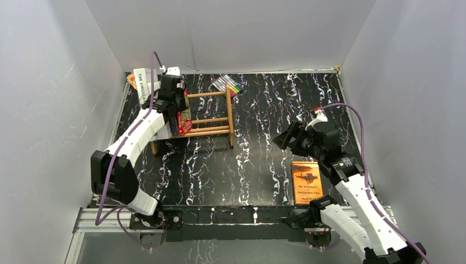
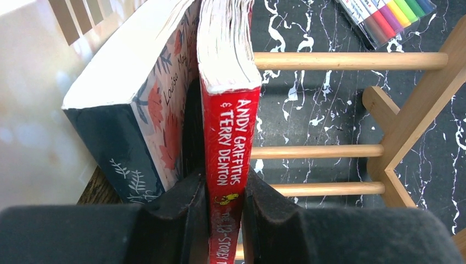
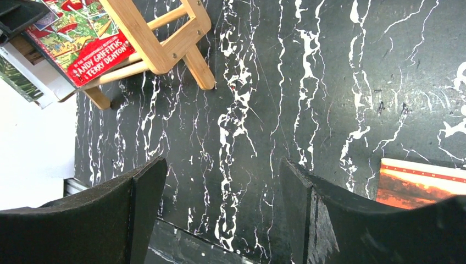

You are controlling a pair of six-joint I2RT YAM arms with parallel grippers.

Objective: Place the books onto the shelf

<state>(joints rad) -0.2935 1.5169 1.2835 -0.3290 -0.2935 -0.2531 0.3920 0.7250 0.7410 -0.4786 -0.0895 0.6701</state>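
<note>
The left jaws were clamped on the spine of the red book (image 2: 228, 126), which stood upright on the shelf (image 1: 207, 94) at its left end, just beside the blue book (image 2: 137, 110). A white book (image 1: 143, 82) showed further left, by that same end. The right jaws hung wide open above the surface (image 1: 247, 165), holding nothing, near the orange book (image 1: 306, 181), which lay flat at the front right. Markers (image 1: 228, 83) lay behind the shelf.
</note>
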